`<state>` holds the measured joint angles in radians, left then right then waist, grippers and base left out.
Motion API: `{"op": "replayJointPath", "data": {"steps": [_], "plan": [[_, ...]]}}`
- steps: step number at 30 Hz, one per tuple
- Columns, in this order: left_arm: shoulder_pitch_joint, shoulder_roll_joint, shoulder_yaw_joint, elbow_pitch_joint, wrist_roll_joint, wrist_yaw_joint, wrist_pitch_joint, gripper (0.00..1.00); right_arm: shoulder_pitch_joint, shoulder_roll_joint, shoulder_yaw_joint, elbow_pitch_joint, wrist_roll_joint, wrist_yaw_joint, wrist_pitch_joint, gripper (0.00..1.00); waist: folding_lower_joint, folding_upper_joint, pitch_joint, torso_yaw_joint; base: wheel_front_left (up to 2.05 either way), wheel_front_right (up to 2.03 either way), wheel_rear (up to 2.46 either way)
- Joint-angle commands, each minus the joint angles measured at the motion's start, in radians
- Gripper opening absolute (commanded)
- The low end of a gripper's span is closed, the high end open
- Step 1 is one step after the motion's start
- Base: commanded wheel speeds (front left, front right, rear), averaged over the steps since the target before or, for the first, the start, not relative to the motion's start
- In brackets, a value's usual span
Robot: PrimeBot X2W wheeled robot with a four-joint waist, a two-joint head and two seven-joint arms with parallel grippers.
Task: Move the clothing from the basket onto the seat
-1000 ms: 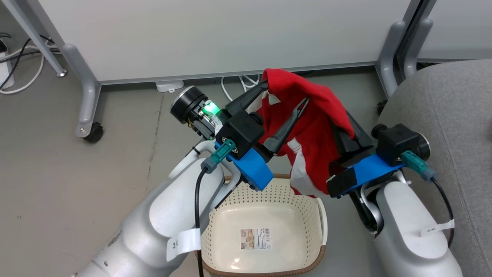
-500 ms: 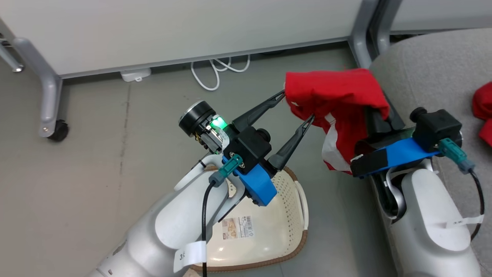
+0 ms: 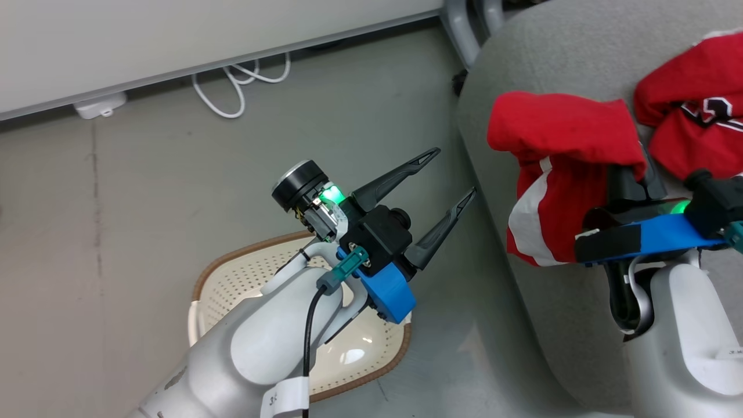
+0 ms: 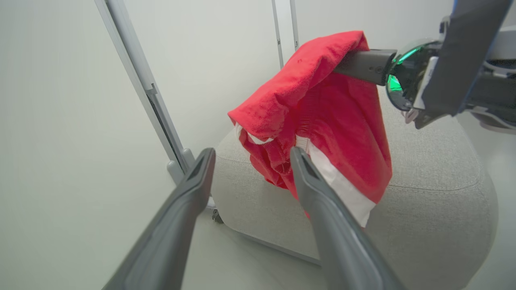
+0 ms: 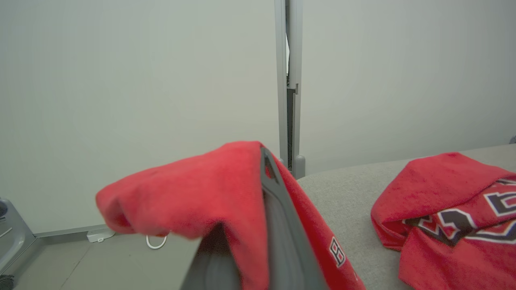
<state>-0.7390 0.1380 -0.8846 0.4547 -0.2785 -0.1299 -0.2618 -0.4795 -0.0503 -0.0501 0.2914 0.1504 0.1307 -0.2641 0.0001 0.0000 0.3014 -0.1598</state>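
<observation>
The red shorts (image 3: 557,128), pinched by the closed right fingers (image 5: 278,209), should be lowered onto the seat (image 3: 557,52); the left fingers (image 3: 400,173) are spread wide, empty.

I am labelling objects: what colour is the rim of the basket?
The rim is brown, woven-looking; the basket is cream. Best in the head view.

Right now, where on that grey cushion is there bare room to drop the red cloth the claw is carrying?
The seat is bare along its rounded left edge, beneath and around the carried red garment, up to the lettered red garment. Crowded: the patch where that lettered garment lies.
</observation>
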Motion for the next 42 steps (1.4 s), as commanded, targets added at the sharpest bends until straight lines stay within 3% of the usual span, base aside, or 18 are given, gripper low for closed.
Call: {"op": "replayJointPath", "data": {"steps": [1, 15, 30, 39, 42], "plan": [[0.004, 0.011, -0.004, -0.007, 0.004, -0.001, -0.005, 1.00, 0.017, 0.000, -0.014, -0.012, 0.008, 0.000, 0.000, 0.00, -0.0001, 0.0000, 0.026, -0.047, 0.00, 0.00, 0.00], [0.009, 0.020, -0.058, -0.015, -0.007, -0.001, -0.005, 1.00, 0.088, 0.000, -0.117, -0.042, 0.031, 0.000, 0.000, 0.00, -0.0001, 0.0000, 0.050, -0.150, 0.00, 0.00, 0.00], [0.013, 0.020, -0.056, -0.022, -0.014, -0.001, -0.005, 1.00, 0.127, 0.000, -0.141, -0.050, 0.023, 0.000, 0.000, 0.00, -0.0001, 0.0000, 0.044, -0.169, 0.00, 0.00, 0.00], [-0.010, 0.038, -0.036, -0.039, 0.005, -0.001, -0.005, 1.00, 0.020, 0.000, -0.119, -0.078, 0.031, 0.000, 0.000, 0.00, -0.0001, 0.0000, 0.091, -0.168, 0.00, 0.00, 0.00], [-0.047, 0.053, -0.030, -0.050, 0.022, 0.000, -0.004, 1.00, -0.123, 0.000, -0.121, -0.122, 0.007, 0.000, 0.000, 0.00, -0.0001, 0.0000, 0.163, -0.171, 0.00, 0.00, 0.00]]}}
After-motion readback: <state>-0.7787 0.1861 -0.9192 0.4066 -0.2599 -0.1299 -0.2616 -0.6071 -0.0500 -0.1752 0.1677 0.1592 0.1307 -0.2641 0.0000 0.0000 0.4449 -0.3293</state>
